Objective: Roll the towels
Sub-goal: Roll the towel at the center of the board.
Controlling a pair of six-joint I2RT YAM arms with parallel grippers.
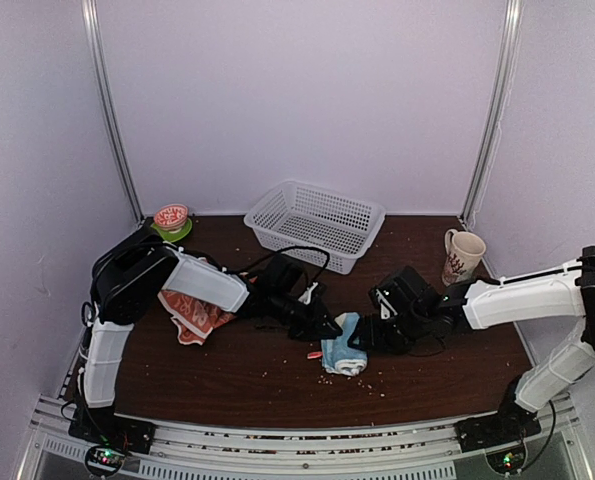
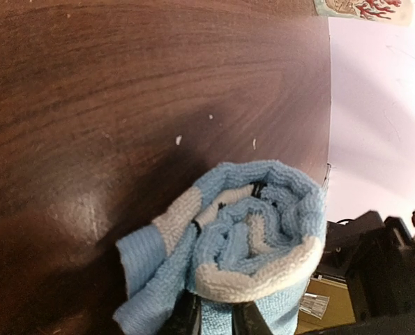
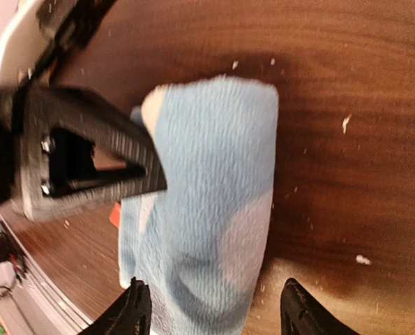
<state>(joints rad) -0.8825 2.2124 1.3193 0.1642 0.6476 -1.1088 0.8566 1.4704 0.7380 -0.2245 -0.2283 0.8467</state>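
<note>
The top view is softly and evenly lit from above. The pale walls look faintly lilac, and the dark table carries only weak shadows under the arms. Fine detail is grainy. In the left wrist view a dull sheen lies on the wood at lower left, the right edge is washed out white, and the light blue towel is fairly sharp. In the right wrist view the right gripper is blurred at the bottom edge, with dark shadow at lower right.
</note>
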